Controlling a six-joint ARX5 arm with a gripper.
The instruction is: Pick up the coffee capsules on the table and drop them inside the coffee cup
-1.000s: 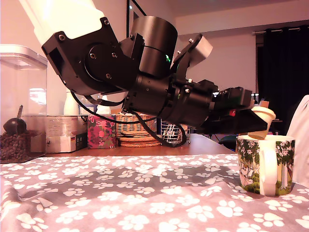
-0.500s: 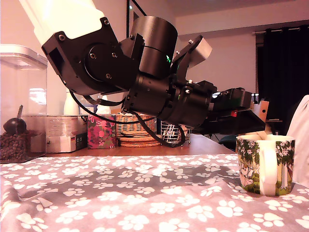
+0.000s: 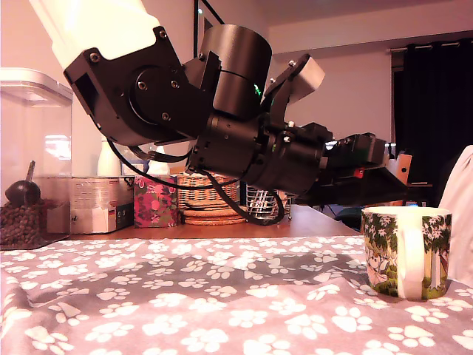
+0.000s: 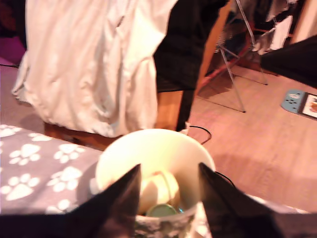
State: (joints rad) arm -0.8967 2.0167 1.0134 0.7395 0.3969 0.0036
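Note:
The coffee cup (image 3: 406, 251), a white mug with green tree pictures, stands on the paw-print cloth of the table (image 3: 185, 296) at the exterior view's right. My gripper (image 3: 397, 183) hangs just above its rim. In the wrist view the gripper (image 4: 168, 171) is open, its two dark fingers (image 4: 119, 198) spread over the cup's mouth (image 4: 148, 144) with nothing between them. A cream coffee capsule (image 4: 158, 191) lies inside the cup, and a greenish round shape (image 4: 161, 210) sits below it. No capsule shows on the cloth.
A clear container (image 3: 29, 148) of dark pellets stands at the exterior view's left. Behind the arm are boxes (image 3: 96, 203), a wicker basket (image 3: 203, 196) and a wire holder (image 3: 262, 201). A white cloth (image 4: 89, 64) hangs over a chair just beyond the cup.
Several seconds ago my gripper held a cream capsule above the cup. The fingers have opened since, and the capsule has dropped into the cup. The arm has barely moved.

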